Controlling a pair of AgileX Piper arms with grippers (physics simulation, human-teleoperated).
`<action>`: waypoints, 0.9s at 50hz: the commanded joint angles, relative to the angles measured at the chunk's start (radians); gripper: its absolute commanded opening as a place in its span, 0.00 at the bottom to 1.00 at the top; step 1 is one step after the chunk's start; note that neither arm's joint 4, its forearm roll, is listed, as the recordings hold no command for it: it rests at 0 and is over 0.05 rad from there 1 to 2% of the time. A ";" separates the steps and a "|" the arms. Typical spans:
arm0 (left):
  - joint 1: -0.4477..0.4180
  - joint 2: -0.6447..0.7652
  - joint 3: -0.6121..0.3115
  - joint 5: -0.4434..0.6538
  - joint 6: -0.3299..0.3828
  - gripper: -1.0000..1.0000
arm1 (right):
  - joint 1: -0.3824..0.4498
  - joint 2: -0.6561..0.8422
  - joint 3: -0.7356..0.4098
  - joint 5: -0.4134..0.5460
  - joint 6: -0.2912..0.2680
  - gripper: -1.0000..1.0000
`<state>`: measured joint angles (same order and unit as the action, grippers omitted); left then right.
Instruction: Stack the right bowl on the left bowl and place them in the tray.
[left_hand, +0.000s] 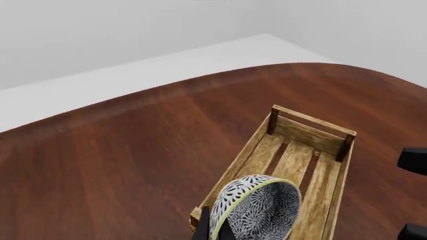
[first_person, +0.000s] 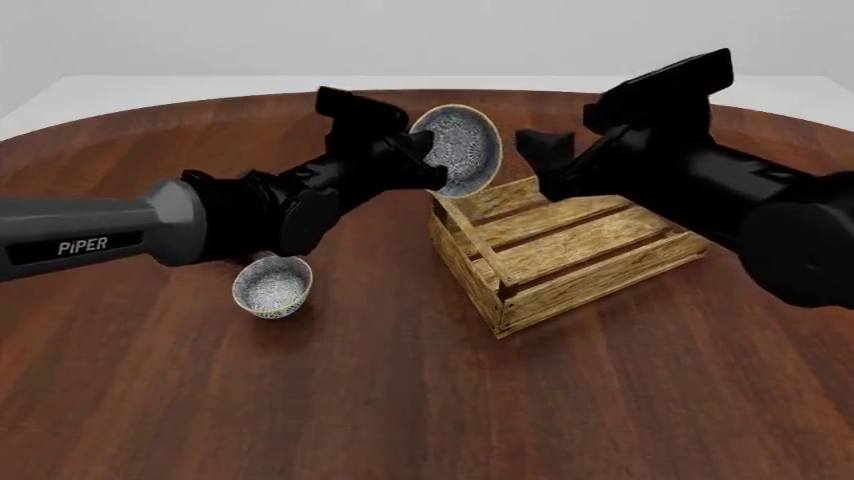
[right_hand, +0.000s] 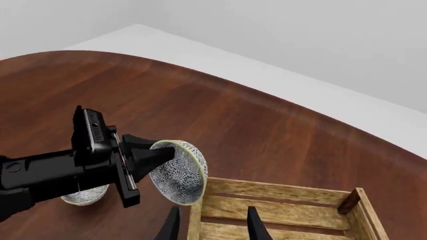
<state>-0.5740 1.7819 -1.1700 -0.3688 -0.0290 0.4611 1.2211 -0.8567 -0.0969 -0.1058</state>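
Note:
My left gripper (first_person: 424, 160) is shut on the rim of a black-and-white patterned bowl (first_person: 461, 148) with a yellow-green edge. It holds the bowl tilted on its side in the air, over the far left end of the tray (first_person: 574, 285). The left wrist view shows this bowl (left_hand: 263, 207) above the tray's slats (left_hand: 313, 132). A second patterned bowl (first_person: 274, 285) sits upright on the table, left of the tray and under the left arm. My right gripper (right_hand: 212, 227) is open and empty, hovering over the tray (right_hand: 280, 192) just right of the held bowl (right_hand: 180, 172).
The round dark-wood table (first_person: 400, 400) ends at a curved far edge (left_hand: 200, 80) with white floor beyond. The right arm (first_person: 721, 190) spans the tray's far right side. The left arm (first_person: 134, 235) stretches across the table's left half.

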 joint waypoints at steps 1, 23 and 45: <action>0.041 -0.041 0.009 0.015 0.021 0.00 | 0.009 -0.021 0.005 0.007 0.006 1.00; 0.105 -0.307 0.135 0.167 0.131 0.00 | 0.021 -0.006 -0.022 -0.004 -0.007 1.00; 0.158 -0.564 0.246 0.389 0.123 0.00 | -0.009 0.033 -0.039 -0.016 0.000 1.00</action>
<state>-0.4330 1.3154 -0.9709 -0.0697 0.0855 0.4655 1.2366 -0.8878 -0.1070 -0.1056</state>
